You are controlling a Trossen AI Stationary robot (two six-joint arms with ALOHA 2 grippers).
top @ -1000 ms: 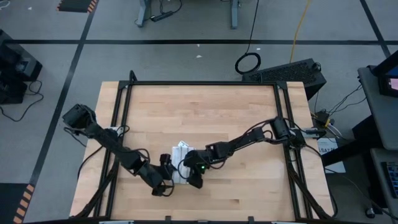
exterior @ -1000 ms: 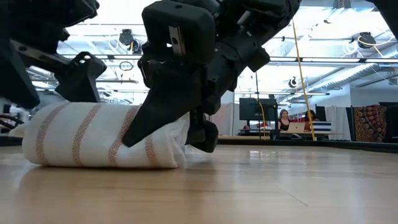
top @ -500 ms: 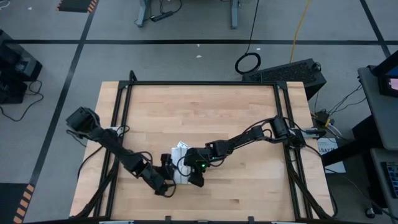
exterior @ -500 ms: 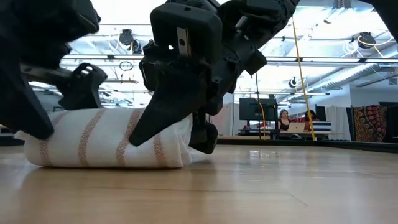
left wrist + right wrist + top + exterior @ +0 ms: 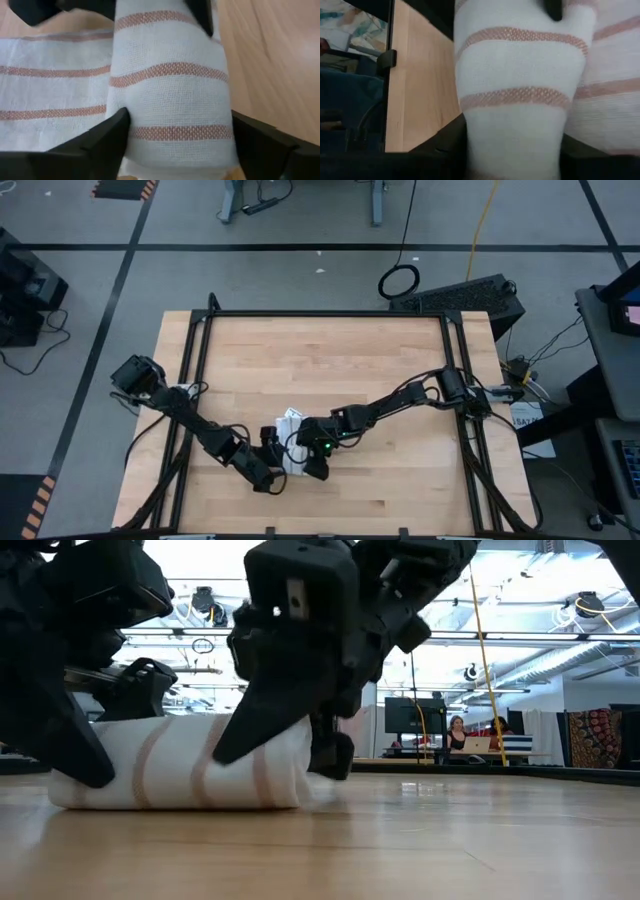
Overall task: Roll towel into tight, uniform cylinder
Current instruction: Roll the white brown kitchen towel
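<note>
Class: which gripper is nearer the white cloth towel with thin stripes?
Neither clearly: the left gripper straddles one end of the rolled white striped cloth towel; the right gripper straddles the other.

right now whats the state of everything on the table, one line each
towel: rolled into a short cylinder, lying on its side on the wooden table, a flat part still unrolled beside it
left hand: fingers straddling one end of the roll
right hand: fingers straddling the other end of the roll
</note>
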